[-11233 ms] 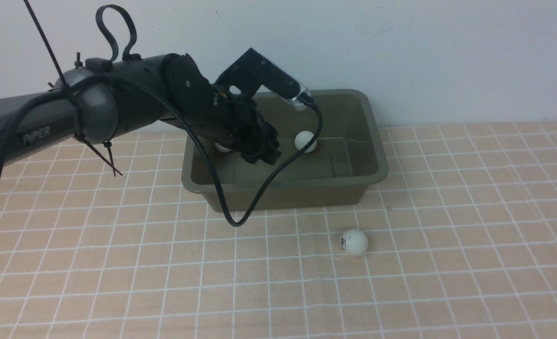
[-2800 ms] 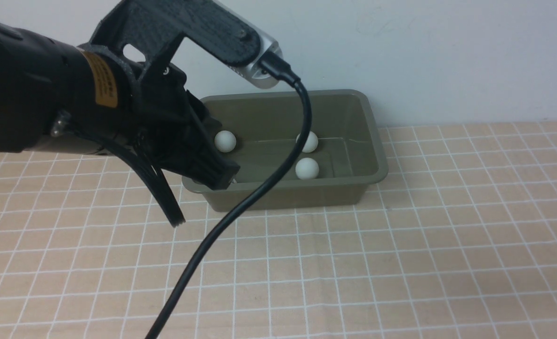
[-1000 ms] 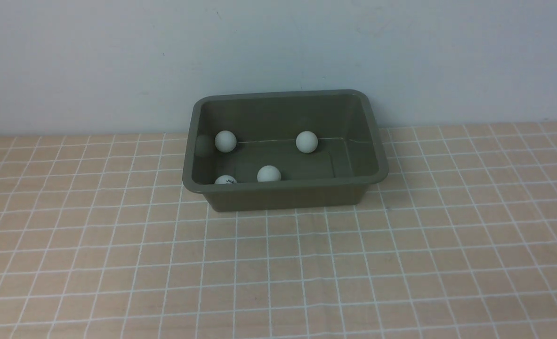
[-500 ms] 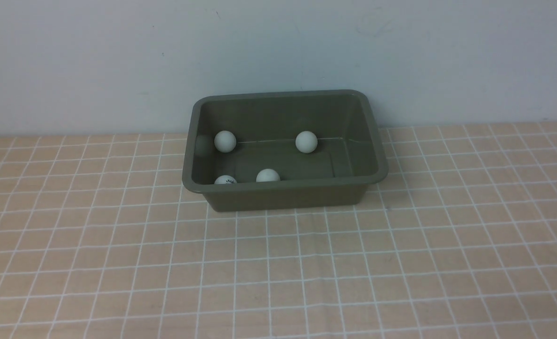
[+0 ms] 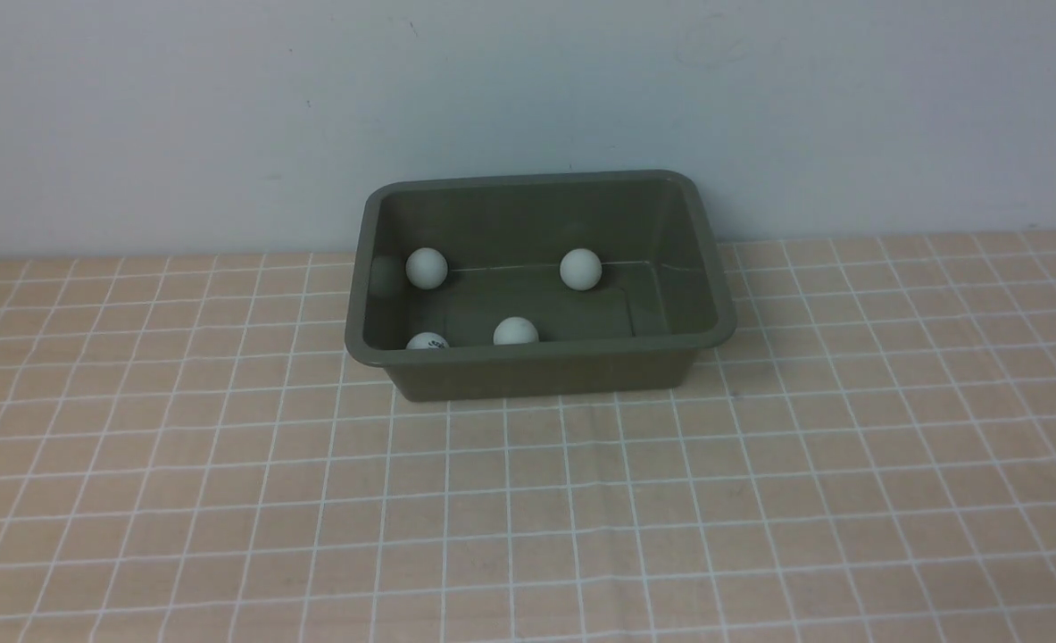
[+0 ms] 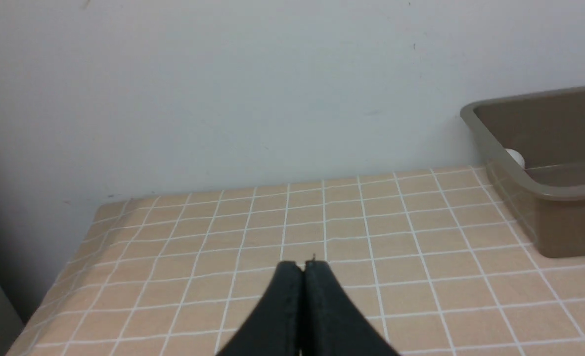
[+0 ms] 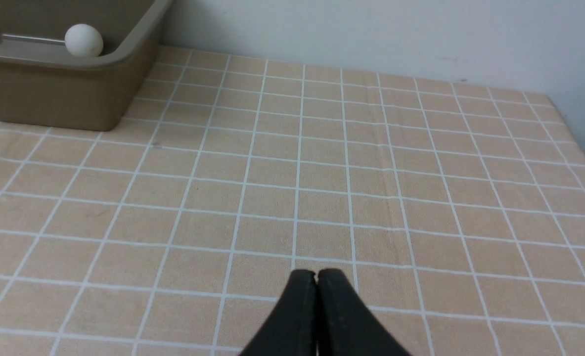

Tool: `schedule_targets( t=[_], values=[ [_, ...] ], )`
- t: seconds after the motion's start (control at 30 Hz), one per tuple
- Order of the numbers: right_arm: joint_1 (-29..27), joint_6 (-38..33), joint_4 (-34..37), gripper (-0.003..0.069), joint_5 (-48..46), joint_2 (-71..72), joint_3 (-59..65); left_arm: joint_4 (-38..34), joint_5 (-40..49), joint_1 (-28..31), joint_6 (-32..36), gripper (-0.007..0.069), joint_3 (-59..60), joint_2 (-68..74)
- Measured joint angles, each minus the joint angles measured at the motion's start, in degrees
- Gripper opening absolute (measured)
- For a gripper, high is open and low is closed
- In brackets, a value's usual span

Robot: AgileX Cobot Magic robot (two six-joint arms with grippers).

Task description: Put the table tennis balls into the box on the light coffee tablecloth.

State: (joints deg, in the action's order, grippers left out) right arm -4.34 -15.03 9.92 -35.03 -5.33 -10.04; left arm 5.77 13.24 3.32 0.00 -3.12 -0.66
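Olive-green box [image 5: 545,373], on light coffee tablecloth [image 5: 581,518]: contains four table tennis balls [image 5: 427,268]; none visible outside. Left end effector [image 6: 303,271], right end effector [image 7: 317,278]: closed, empty, well apart from box. Task judged complete.

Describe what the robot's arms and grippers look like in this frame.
Only the tips show, in the wrist views. The left gripper and right gripper look alike: two matte black fingers each, broad at the base and tapering to narrow tips. No cables or markings are visible; neither arm appears in the front view.
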Motion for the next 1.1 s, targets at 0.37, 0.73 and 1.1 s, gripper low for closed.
schedule_targets(
  t=[0.37, 0.73, 1.1],
  values=[
    [0.0, 0.0, 0.0, -0.0016, -0.2, 0.0, 0.0, 2.4, 2.9, -3.6, 0.0, -0.0069, 0.3, 0.0],
    [0.0, 0.0, 0.0, -0.0016, -0.2, 0.0, 0.0, -2.0, 5.1, -3.6, 1.9, -0.0069, 4.1, 0.0],
    [0.0, 0.0, 0.0, -0.0015, -0.2, 0.0, 0.0, -11.1, 8.0, -3.6, 13.5, -0.0069, 4.8, 0.0]
  ],
)
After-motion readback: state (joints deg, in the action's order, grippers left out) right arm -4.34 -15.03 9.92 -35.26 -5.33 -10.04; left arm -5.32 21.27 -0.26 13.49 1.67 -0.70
